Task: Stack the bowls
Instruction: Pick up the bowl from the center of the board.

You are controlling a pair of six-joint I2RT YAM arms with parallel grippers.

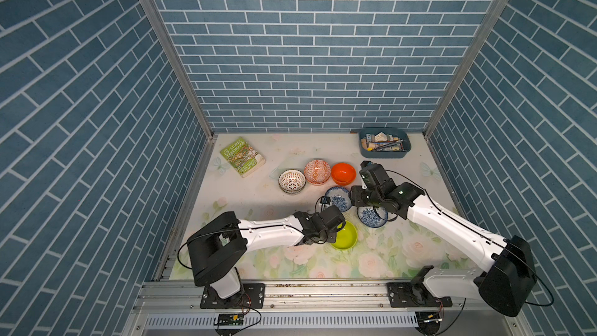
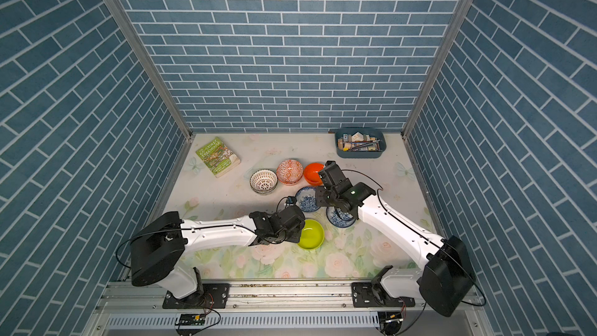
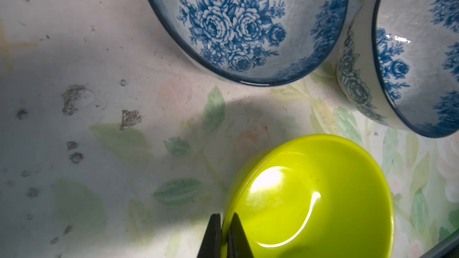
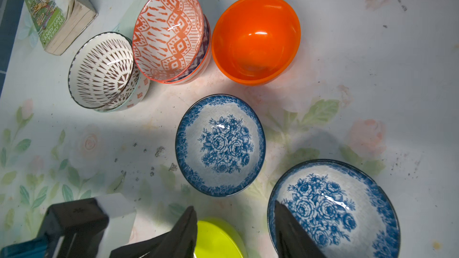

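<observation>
Left end effector (image 3: pixel 225 220): closed on the rim of the lime green bowl (image 3: pixel 310 199), one finger inside the wall and one outside. The bowl rests on the table (image 1: pixel 258 195), its basin extending to the right from the fingertips.

Right end effector (image 4: pixel 233 207): open and holding nothing. One finger hangs over the inside of the nearer blue floral bowl (image 4: pixel 342 222). The other hangs outside that bowl's rim, over the edge of the lime green bowl.

Surroundings:
- The second blue floral bowl (image 4: pixel 221 145) stands just ahead of the right end effector, apart from its twin and from the lime green bowl.
- Farther ahead sits a plain orange bowl (image 4: pixel 255 38).
- Beside it, an orange-and-white patterned bowl (image 4: pixel 169 33) is nested in a bowl with a purple-marked wall (image 4: pixel 205 45).
- A black-and-white bowl (image 4: pixel 104 70) is nested in a pale bowl with orange marks (image 4: pixel 140 93).
- A book (image 1: pixel 243 156) and a blue-grey tray (image 1: pixel 405 153) lie well beyond both end effectors, near the back wall.

Obstruction: the two end effectors are close together, with the lime green bowl's rim between them.
</observation>
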